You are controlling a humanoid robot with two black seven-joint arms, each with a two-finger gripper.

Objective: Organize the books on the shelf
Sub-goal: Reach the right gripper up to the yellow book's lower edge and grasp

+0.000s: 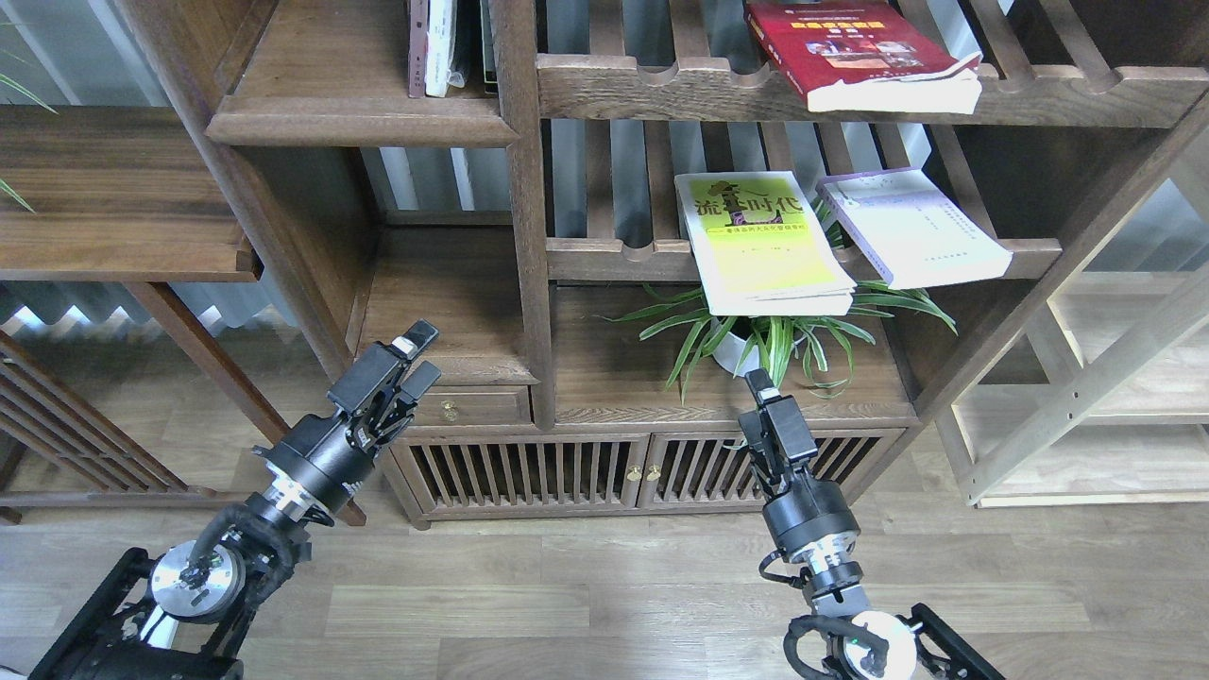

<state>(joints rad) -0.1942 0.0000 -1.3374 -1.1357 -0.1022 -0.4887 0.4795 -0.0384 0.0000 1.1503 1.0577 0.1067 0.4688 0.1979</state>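
The bookcase (524, 236) fills the view from nine to three o'clock. The shelf (359, 118) sits at eleven o'clock. At one o'clock the red book (855, 52) lies on a slatted rack; below it the yellow-green book (765, 246) and lavender book (911, 227) lie on another. A potted plant (774, 331) sits beneath. The left gripper (420, 354), at seven o'clock, shows fingers wide open, empty. The right gripper (756, 382), at five o'clock, is empty; I cannot tell how far open it is.

Three books (767, 244) lying flat — slatted racks (604, 257).
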